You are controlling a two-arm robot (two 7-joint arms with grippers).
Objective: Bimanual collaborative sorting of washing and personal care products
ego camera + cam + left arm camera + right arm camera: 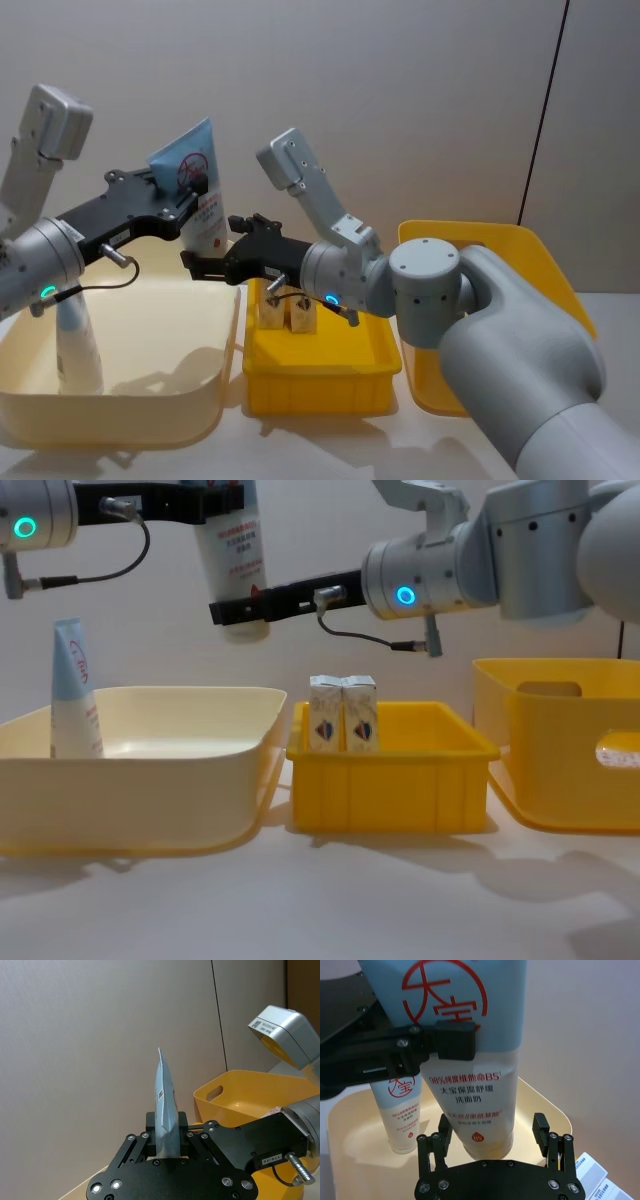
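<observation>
A white squeeze tube (197, 185) with a pale blue crimped end and red lettering hangs cap down above the cream bin's right edge. My left gripper (190, 207) is shut on its upper half, as the left wrist view shows (167, 1136). My right gripper (491, 1130) is open, and its fingers (442, 1132) straddle the tube's cap end (487, 1135) without closing on it; the chest view shows it just under the left gripper (238, 612). A second tube (75, 695) stands upright in the cream bin (150, 780). Two white cartons (342, 712) stand in the small yellow bin (400, 780).
A large yellow bin (560, 750) with a handle cut-out sits at the right, next to the small yellow bin. The cream bin (150, 400) takes up the left of the table. A plain wall stands close behind.
</observation>
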